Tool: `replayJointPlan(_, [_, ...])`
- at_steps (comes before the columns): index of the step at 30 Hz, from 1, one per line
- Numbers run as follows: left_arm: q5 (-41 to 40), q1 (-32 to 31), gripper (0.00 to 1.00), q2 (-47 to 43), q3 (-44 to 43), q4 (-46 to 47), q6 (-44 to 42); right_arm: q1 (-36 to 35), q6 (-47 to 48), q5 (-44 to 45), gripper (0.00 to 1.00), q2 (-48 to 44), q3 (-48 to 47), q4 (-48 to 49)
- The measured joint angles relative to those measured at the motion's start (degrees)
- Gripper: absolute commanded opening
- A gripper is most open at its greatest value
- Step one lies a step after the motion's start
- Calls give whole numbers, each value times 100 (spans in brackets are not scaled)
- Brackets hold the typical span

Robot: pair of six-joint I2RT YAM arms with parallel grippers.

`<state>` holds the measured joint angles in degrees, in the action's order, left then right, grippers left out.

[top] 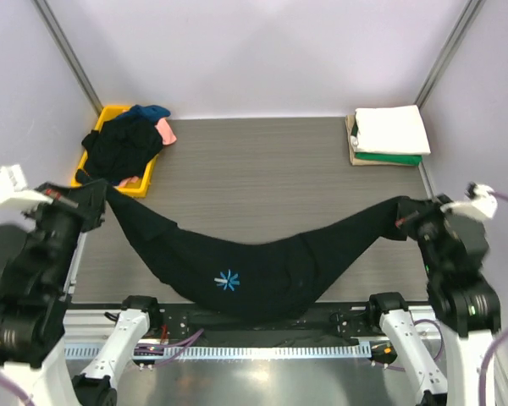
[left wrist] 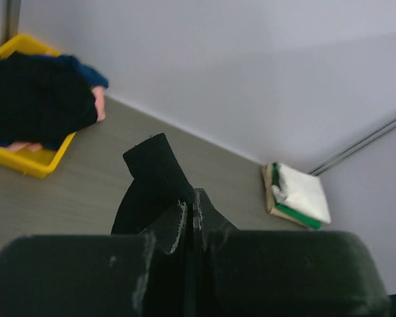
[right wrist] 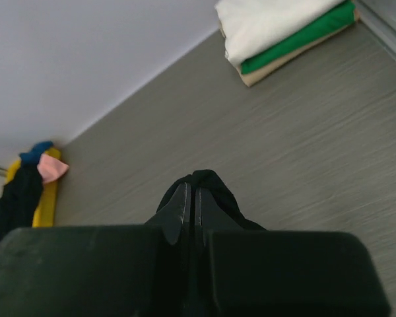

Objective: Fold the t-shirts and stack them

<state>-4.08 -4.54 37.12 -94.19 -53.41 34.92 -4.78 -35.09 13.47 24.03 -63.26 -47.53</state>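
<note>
A large black t-shirt with a light-blue starburst mark hangs stretched between my two grippers, sagging over the table's near edge. My left gripper is shut on its left end; the black cloth sticks out past the closed jaws. My right gripper is shut on its right end, with black cloth bunched round the tips. A folded stack, white on green on tan, lies at the back right. More unfolded shirts, black, blue and pink, are heaped at the back left.
The heap lies in a yellow plastic tray at the back left corner. Grey walls with metal posts close the table on three sides. The folded stack also shows in the left wrist view and the right wrist view.
</note>
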Motion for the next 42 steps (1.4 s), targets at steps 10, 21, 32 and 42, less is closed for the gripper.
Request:
replayJointPlan(10, [-131,-22,0,1425,-1154,-256,-258,-28,697,-385,1,2448,-1939,1014])
replayJointPlan(21, [-496,-22,0,-1102,1784,525,-70,-24,-461,417,100,-815,2378,2013])
replayJointPlan(32, [-306,-22,3,-466,3910,-210,-87,-24,-391,278,96,872,2052,1486])
replayJointPlan(42, [-35,-22,3,-487,4310,197,-195,-1381,208,-1281,88,5316,1056,2651])
